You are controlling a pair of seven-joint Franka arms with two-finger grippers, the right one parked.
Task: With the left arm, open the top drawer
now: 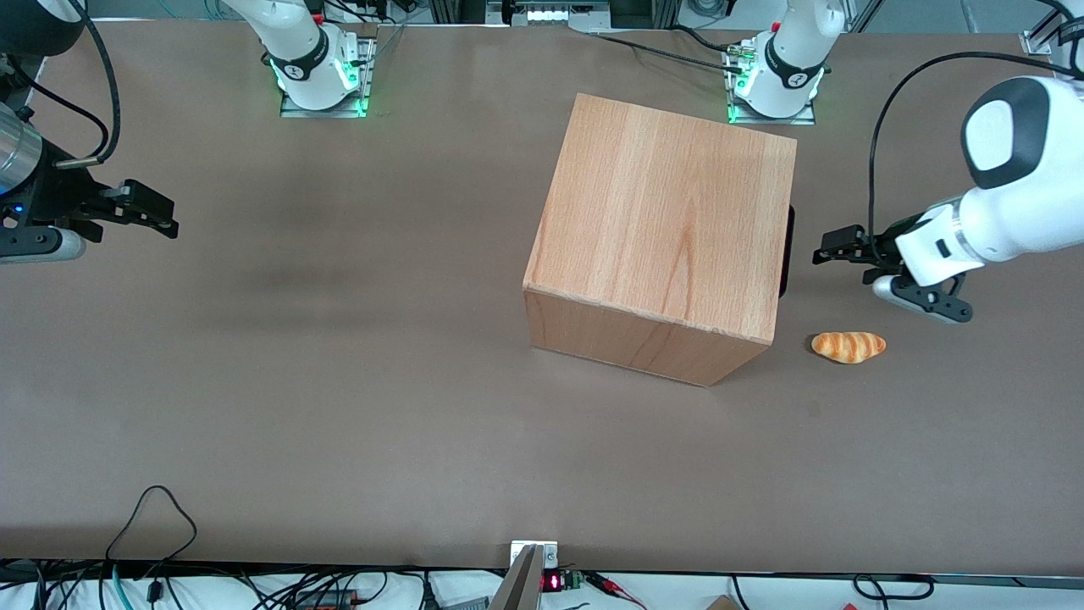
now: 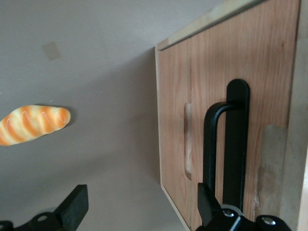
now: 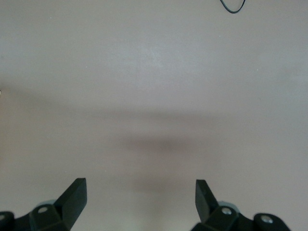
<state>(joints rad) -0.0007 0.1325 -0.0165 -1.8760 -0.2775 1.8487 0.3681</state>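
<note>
Here the left arm (image 1: 1008,182) reaches level; its claw (image 2: 139,204) gapes, empty, facing the top drawer (image 2: 231,96).

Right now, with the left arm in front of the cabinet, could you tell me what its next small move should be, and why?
Probably a short advance toward the cabinet, shifting sideways so the open gripper straddles the black bar handle. The top drawer looks shut, and the handle lines up with one finger rather than the gap. The bread roll lies clear of the path.
</note>
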